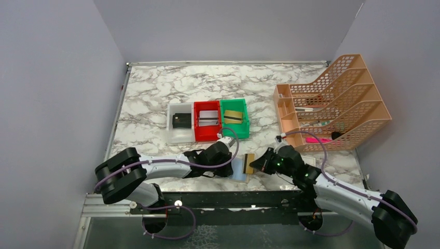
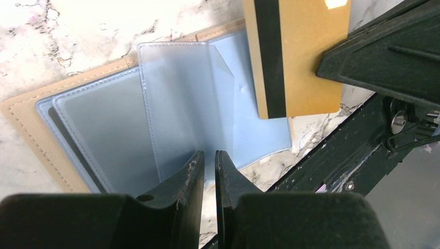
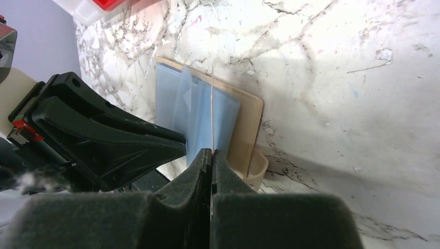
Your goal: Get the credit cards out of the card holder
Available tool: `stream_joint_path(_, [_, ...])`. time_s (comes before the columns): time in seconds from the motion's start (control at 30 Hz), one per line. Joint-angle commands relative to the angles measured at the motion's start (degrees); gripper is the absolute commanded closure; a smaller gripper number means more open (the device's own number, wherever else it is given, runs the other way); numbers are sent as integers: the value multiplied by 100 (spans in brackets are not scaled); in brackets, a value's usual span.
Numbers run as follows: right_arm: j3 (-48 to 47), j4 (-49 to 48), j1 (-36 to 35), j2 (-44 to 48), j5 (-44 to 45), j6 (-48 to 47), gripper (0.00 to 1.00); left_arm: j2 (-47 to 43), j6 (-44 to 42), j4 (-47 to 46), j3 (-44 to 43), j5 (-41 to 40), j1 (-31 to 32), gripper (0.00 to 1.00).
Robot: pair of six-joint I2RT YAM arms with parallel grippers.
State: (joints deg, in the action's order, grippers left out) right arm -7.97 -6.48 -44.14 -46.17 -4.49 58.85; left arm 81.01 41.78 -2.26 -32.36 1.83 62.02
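The tan card holder (image 1: 239,172) lies open on the marble near the front edge, its bluish-grey sleeves (image 2: 104,129) facing up. My left gripper (image 2: 209,155) is opening at one clear sleeve (image 2: 181,104), which stands up from the holder (image 2: 31,124). My right gripper (image 3: 212,153) is shut on a gold credit card with a black stripe (image 2: 296,57), held above the holder's right half and clear of the sleeves. The right wrist view shows that card edge-on as a thin line (image 3: 212,104) over the holder (image 3: 251,124). From above, the card (image 1: 249,163) sits between the left gripper (image 1: 232,162) and the right gripper (image 1: 257,167).
Three small bins stand behind the holder: a white one (image 1: 179,136) with a black item, a red one (image 1: 206,136) with greyish cards, a green one (image 1: 239,132) with a gold card. An orange file rack (image 1: 332,104) fills the right. A black rail (image 1: 223,199) runs along the near edge.
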Motion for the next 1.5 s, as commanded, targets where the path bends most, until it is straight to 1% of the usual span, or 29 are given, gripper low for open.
stream_joint_path(0.0, [-134,496,19,326,384,-139,96,-298,24,121,101,-226,29,82])
stream_joint_path(0.03, [-135,492,19,355,378,-164,96,-350,23,121,107,-243,33,80])
stream_joint_path(0.23, [-221,393,20,337,191,-366,96,-725,-10,335,116,-520,30,60])
stream_joint_path(0.37, [-240,279,19,293,54,-443,96,-885,-173,964,-36,-984,21,47])
stream_joint_path(0.47, [-249,208,19,322,-33,-527,96,-956,-318,1400,-190,-1285,-41,40])
stream_joint_path(0.53, [-286,198,19,375,-60,-601,96,-1037,-369,1609,-261,-1436,-89,33])
stream_joint_path(0.6, [-341,215,19,433,-54,-709,96,-1134,-404,1749,-291,-1540,-165,29])
stream_joint_path(0.7, [-487,336,19,502,48,-886,96,-1335,-413,2106,-369,-1615,-428,27])
stream_joint_path(0.8, [-707,541,27,508,198,-1110,96,-1661,-414,2551,-486,-1622,-830,26])
stream_joint_path(0.9, [-922,616,24,459,342,-1356,96,-2177,-502,2868,-499,-1675,-1335,24])
stream_joint_path(0.97, [-1068,620,20,390,436,-1525,96,-2543,-568,3070,-506,-1796,-1690,21])
stream_joint_path(1.03, [-1246,603,19,301,508,-1745,96,-2909,-487,3211,-518,-1895,-1897,17])
stream_joint_path(1.13, [-1539,577,20,96,583,-2063,96,-3330,-509,3554,-734,-1928,-2017,13])
stream_joint_path(1.2, [-1738,523,19,-79,673,-2239,96,-3543,-603,3726,-832,-2049,-2018,2])
stream_joint_path(1.3, [-2011,292,21,-417,769,-2565,96,-3695,-1026,3824,-867,-2082,-2023,1])
stream_joint_path(1.47, [-2745,80,20,-1380,762,-3359,96,-3555,-1115,3832,-869,-1937,-2018,1])
